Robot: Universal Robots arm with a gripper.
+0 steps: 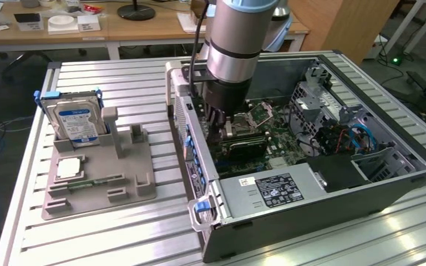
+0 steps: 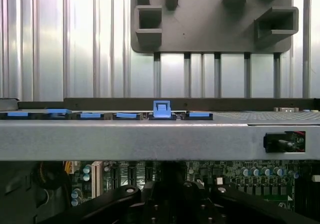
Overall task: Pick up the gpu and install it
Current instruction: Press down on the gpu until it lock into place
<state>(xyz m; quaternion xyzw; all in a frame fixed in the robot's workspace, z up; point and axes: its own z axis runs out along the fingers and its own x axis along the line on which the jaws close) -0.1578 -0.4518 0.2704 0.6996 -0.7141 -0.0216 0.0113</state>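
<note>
While the arm point(image 1: 235, 39) stands nearly upright over the open computer case point(image 1: 390, 183), we see its gripper point(image 1: 224, 119) reaching down inside, just above the motherboard point(image 1: 272, 138). We judge the jaws drawn fully together — the wrist view gives us only the dark linkage of the gripper point(image 2: 165, 194), low over the board. A dark, long card, which we take for the gpu point(image 1: 241, 145), lies among the slots directly beneath the gripper, at about six o'clock from it in the exterior view; whether the jaws grip it we cannot tell. Off at nine o'clock from the case — well apart on the ribbed table point(image 1: 124, 238) — sits the grey parts holder point(image 1: 117, 177), with the hard drive point(image 1: 76, 123) standing upright in it.
</note>
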